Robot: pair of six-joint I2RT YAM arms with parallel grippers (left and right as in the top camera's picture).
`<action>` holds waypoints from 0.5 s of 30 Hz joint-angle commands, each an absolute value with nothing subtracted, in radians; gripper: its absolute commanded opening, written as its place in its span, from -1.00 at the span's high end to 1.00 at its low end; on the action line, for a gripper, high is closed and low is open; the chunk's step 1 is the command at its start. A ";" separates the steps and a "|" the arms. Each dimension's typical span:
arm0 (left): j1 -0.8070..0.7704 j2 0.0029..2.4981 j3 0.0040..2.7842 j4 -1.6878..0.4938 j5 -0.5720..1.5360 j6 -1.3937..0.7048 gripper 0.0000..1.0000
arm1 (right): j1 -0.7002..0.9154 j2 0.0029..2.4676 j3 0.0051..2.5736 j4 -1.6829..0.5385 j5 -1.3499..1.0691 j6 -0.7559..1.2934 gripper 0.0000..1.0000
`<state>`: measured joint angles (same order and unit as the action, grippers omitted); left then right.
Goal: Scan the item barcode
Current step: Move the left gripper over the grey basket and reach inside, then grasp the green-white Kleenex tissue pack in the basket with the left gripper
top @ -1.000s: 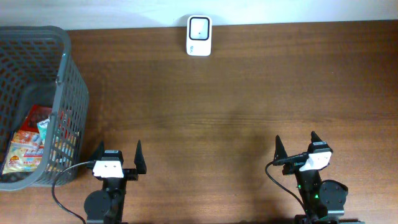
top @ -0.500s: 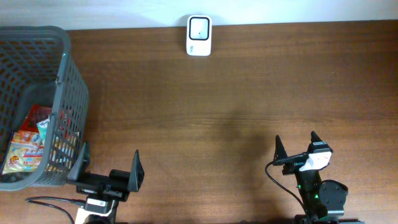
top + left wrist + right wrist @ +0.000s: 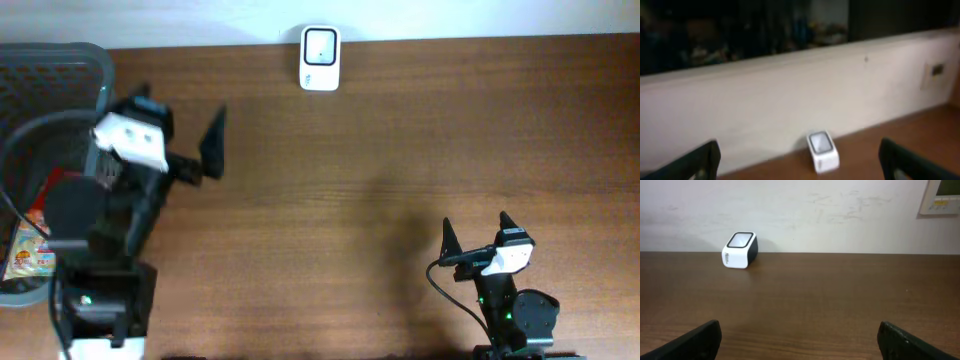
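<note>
The left arm has risen from the near edge of the brown wooden desk (image 3: 400,140) and moved forward. Its left claw (image 3: 180,108) now hangs high beside the right rim of the dark grey plastic mesh basket (image 3: 45,60). The right arm has not moved.

Nearest the viewer, at the front edge of the desk on the right, the right claw (image 3: 476,225) sits low. Its two black fingers are spread as wide as they go, with nothing between them. In the right wrist view, the fingertips frame bare wood at the bottom corners.

Further back on the left stands the basket. Brightly coloured snack packets (image 3: 25,248), red, orange and yellow, lie at its bottom, partly hidden by the left arm and its cable. No barcode can be made out on them.

The left claw is also fully spread and holds nothing. It points toward the far side of the desk. Its wrist view is blurred, with both fingertips at the lower corners.

At the far edge of the desk, near the middle, stands a small white barcode scanner with a dark square window (image 3: 320,58). It stands against a pale wall, well apart from both claws and from the basket.
</note>
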<state>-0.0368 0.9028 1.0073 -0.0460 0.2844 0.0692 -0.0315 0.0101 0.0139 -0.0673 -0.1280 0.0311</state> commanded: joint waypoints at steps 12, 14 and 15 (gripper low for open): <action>0.230 1.475 2.029 -0.996 -0.016 -0.141 -0.98 | -0.025 0.003 0.006 -0.069 -0.126 0.041 -0.97; 0.279 1.514 2.029 -0.998 -0.268 -0.142 -0.98 | -0.025 0.003 0.006 -0.069 -0.126 0.041 -0.97; 0.292 1.528 2.029 -0.996 -0.329 -0.142 -0.98 | -0.025 0.003 0.006 -0.069 -0.126 0.041 -0.97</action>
<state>0.2489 1.4593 2.0274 -0.9920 -0.0731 -0.1261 -0.0315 0.0101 0.0139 -0.0673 -0.1280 0.0307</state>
